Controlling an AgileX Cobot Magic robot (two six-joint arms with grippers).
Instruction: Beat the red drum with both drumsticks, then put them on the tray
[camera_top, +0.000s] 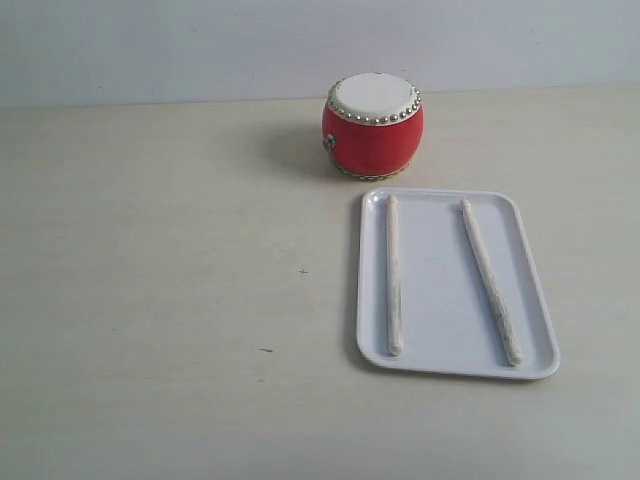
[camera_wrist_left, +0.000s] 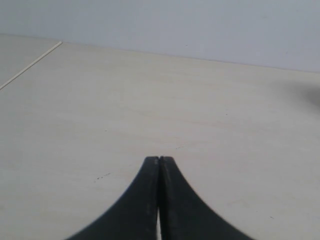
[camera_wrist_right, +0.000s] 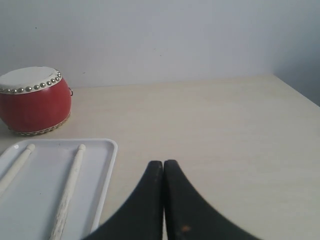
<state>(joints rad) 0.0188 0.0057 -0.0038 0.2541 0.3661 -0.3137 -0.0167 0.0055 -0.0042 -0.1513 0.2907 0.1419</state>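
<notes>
Exterior view: the red drum (camera_top: 372, 125) stands upright on the table (camera_top: 160, 300), just beyond the far rim of the white tray (camera_top: 440, 300). In the tray lie one drumstick (camera_top: 393, 275), along its left rim, and a second drumstick (camera_top: 490, 282), slanted and apart from it. The left gripper (camera_wrist_left: 159, 160) and right gripper (camera_wrist_right: 163, 164) are both clenched, fingertips pressed together, holding nothing.
</notes>
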